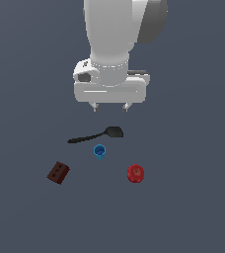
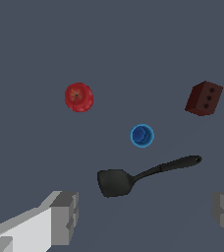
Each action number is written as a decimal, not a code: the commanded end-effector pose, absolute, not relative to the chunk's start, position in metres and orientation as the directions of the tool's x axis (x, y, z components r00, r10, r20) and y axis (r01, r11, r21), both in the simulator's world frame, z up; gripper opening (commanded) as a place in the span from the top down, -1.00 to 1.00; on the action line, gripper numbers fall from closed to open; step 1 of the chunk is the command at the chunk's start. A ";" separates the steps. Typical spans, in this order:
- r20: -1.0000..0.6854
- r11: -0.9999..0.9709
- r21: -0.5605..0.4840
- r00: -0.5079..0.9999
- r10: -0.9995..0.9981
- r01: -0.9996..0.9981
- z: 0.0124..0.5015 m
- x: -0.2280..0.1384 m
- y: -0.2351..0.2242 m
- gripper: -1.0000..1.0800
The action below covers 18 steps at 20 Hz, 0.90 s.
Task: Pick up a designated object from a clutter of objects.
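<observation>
1. Exterior view: my pincer (image 1: pixel 110 107) hangs high over the table (image 1: pixel 193 197), fingers spread wide, nothing between them.
2. Exterior view: blue cup (image 1: pixel 99 151) stands upright mid-table, open mouth up. It sits nearer this view's bottom edge of the table than my pincer, and slightly toward the left edge. I'm well apart from it, no contact.
3. Exterior view: black spatula (image 1: pixel 95 135) lies between my pincer and the cup, just beside the cup but not touching it as far as I can tell. Its long axis runs roughly left to right, blade toward the right.
4. Exterior view: red round object (image 1: pixel 135 173) sits toward the right edge, brown block (image 1: pixel 58 172) toward the left edge, both clear of the cup.
5. Wrist view: both fingers (image 2: pixel 65 216) show at the frame edges, far apart, so the pincer is open and empty.
6. Wrist view: cup (image 2: pixel 142 135) seen from above, round rim, hollow inside. Spatula (image 2: pixel 143 174) lies between my fingers and the cup; red object (image 2: pixel 79 97) and block (image 2: pixel 204 98) are beyond it on either side.
7. Judgement: still the approach stage. The move turns on passing over the spatula to get above the cup, then going straight down. The cup is round, so no long axis matters; wrist angle is free.
8. Risk: the finger on the spatula side may clip the handle on the way down.
</observation>
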<state>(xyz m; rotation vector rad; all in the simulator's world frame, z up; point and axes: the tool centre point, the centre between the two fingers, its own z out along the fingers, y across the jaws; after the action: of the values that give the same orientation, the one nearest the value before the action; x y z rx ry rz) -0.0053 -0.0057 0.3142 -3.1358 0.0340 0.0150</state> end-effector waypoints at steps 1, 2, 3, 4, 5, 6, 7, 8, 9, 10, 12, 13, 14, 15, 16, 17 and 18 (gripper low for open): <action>-0.010 -1.000 -0.005 1.000 -0.022 -0.022 0.314 -0.005 -0.006 -0.92; -0.009 -1.000 -0.005 1.000 -0.023 -0.023 0.315 -0.005 -0.006 -0.92; -0.007 -1.000 -0.004 1.000 -0.025 -0.026 0.316 -0.005 -0.008 -0.92; -0.005 -1.000 -0.003 1.000 -0.030 -0.030 0.318 -0.005 -0.011 -0.92; -0.001 -0.999 -0.002 0.999 -0.037 -0.037 0.321 -0.004 -0.015 -0.92; 0.004 -0.999 0.000 0.999 -0.045 -0.045 0.325 -0.003 -0.020 -0.92; 0.009 -0.999 0.002 0.998 -0.054 -0.054 0.328 -0.003 -0.026 -0.92; 0.013 -0.998 0.004 0.998 -0.061 -0.061 0.331 -0.002 -0.030 -0.92; 0.016 -0.998 0.005 0.998 -0.066 -0.066 0.333 -0.002 -0.033 -0.92; 0.017 -0.998 0.006 0.997 -0.069 -0.069 0.334 -0.002 -0.034 -0.92; 0.017 -0.998 0.005 0.998 -0.068 -0.068 0.334 -0.002 -0.034 -0.92; 0.016 -0.998 0.005 0.998 -0.067 -0.067 0.333 -0.002 -0.033 -0.92; 0.016 -0.998 0.005 0.998 -0.066 -0.066 0.334 -0.002 -0.033 -0.92; 0.016 -0.998 0.005 0.998 -0.066 -0.066 0.334 -0.002 -0.033 -0.92; 0.016 -0.998 0.005 0.998 -0.067 -0.067 0.333 -0.002 -0.033 -0.92; 0.016 -0.998 0.005 0.998 -0.068 -0.068 0.332 -0.001 -0.034 -0.92; 0.016 -0.998 0.005 0.997 -0.069 -0.069 0.331 -0.001 -0.034 -0.92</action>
<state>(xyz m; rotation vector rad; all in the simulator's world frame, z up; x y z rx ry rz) -0.0014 -0.0335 0.3326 -3.1452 0.1067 -0.0265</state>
